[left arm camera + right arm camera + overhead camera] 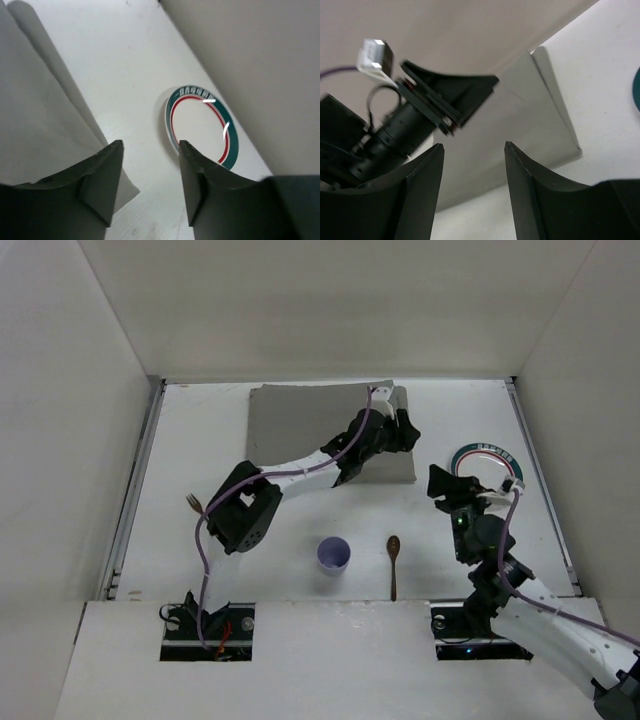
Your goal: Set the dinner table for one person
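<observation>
The dinner table (290, 515) is the wide white top reaching from my bases to the far wall. A grey mat (300, 420) lies at its far middle. My left gripper (400, 426) is at the mat's right edge, fingers spread and empty. At the right lies a plate (487, 448) with a green and red rim. Its white writing is too blurred to read. My right gripper (441, 483), just beside the plate, is also spread and empty.
</observation>
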Controlling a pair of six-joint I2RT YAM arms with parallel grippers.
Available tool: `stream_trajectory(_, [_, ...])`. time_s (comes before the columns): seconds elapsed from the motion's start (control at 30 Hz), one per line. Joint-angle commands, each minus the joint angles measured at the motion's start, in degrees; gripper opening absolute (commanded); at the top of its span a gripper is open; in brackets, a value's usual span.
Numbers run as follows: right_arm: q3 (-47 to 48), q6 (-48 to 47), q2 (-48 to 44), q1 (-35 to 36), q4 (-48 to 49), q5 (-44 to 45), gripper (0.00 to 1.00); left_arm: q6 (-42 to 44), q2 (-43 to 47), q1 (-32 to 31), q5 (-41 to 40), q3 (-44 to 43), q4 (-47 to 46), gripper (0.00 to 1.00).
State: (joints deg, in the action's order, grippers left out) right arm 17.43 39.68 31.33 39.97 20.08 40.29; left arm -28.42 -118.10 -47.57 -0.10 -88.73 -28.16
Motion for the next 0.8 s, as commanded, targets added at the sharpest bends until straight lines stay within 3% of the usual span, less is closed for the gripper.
stream_trajectory(0.0, [-0.91,2.68,-2.68,-1.69,-2.41,2.42,0.56,0.39,0.15,0.86,0.63,-0.05,-2.25,0.49])
stream_trajectory(0.17, [0.49,3.47,2.84,-1.87,-2.23,-0.47,0.48,0.04,7.52,5.33,-6.04,8.72,-1.55,0.51])
stream_trajectory(0.4, [3.75,3.3,13.39,-2.3,-1.62,-6.19,0.34,-3.3,20.27,13.51,-18.87,28.15,3.28,0.49])
stream_trajectory(0.57, [4.98,3.21,18.4,-2.74,-1.88,-6.46,0.3,-7.25,29.14,15.62,-26.08,41.07,4.96,0.44])
stream_trajectory(0.77, [6.39,5.58,25.61,-6.26,-2.24,-10.84,0.15,-15.77,36.45,17.47,-29.87,50.22,8.03,0.47])
